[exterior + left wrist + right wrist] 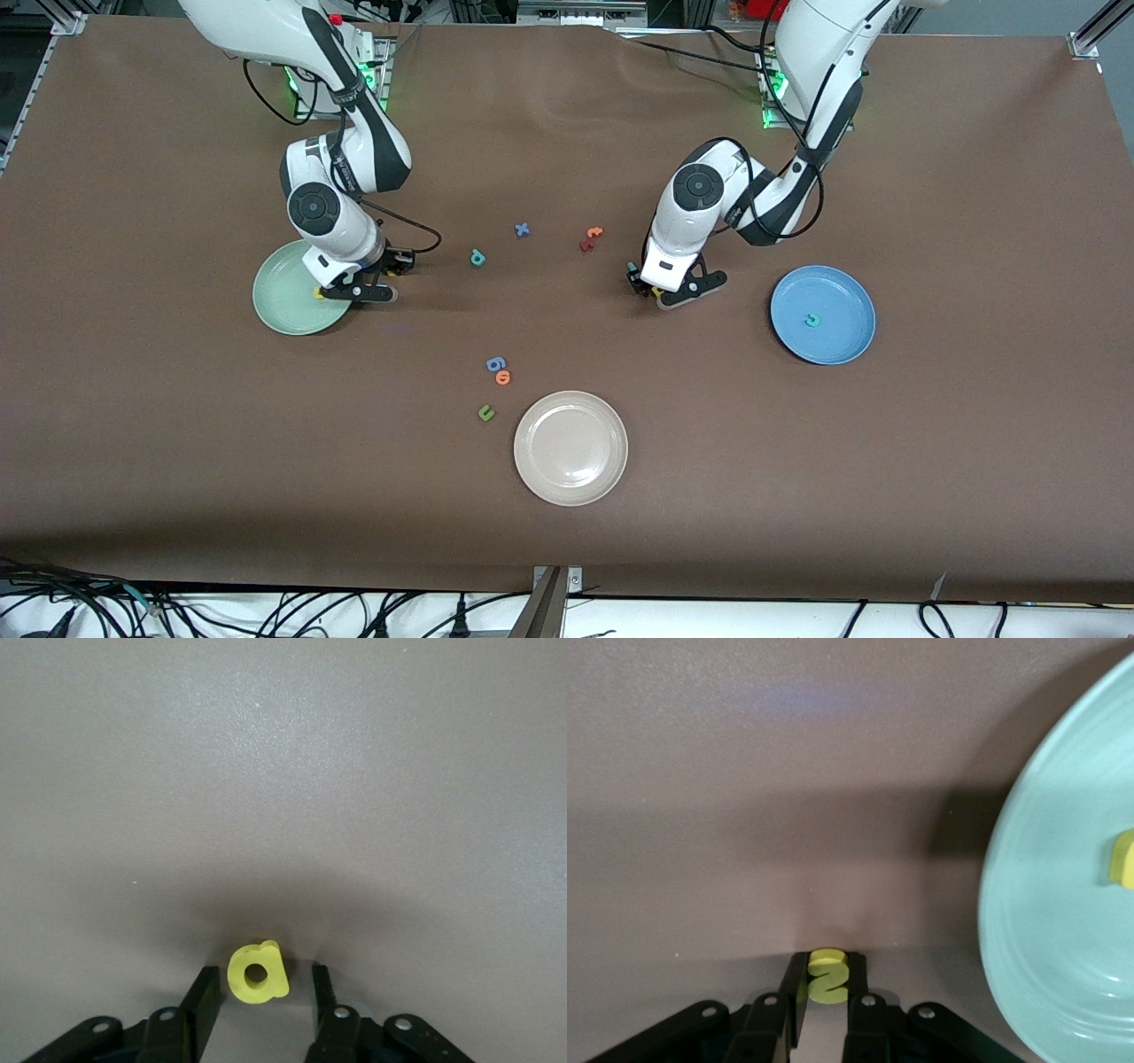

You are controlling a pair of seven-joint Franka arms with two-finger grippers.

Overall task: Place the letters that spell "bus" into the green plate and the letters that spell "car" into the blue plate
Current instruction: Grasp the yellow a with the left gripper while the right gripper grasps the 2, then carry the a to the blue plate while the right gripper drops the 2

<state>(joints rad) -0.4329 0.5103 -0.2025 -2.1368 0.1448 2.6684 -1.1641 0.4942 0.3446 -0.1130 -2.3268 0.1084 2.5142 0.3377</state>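
Note:
My right gripper (354, 292) (827, 967) is shut on the yellow s (829, 976), low at the table just beside the green plate (283, 301) (1045, 904). A yellow letter (1123, 859) lies in that plate. My left gripper (660, 292) (263, 973) is down at the table between the dark red letter and the blue plate (842, 332). Its fingers (205, 992) stand open either side of the yellow a (257, 973), with a small gap on each side. A teal c (811, 320) lies in the blue plate. The teal-blue b (477, 258) lies mid-table.
A blue x (522, 229), an orange t (594, 233) and a dark red letter (586, 245) lie between the arms. Nearer the front camera are a blue g (495, 363), an orange letter (502, 377), a green u (485, 412) and a cream-white plate (570, 447).

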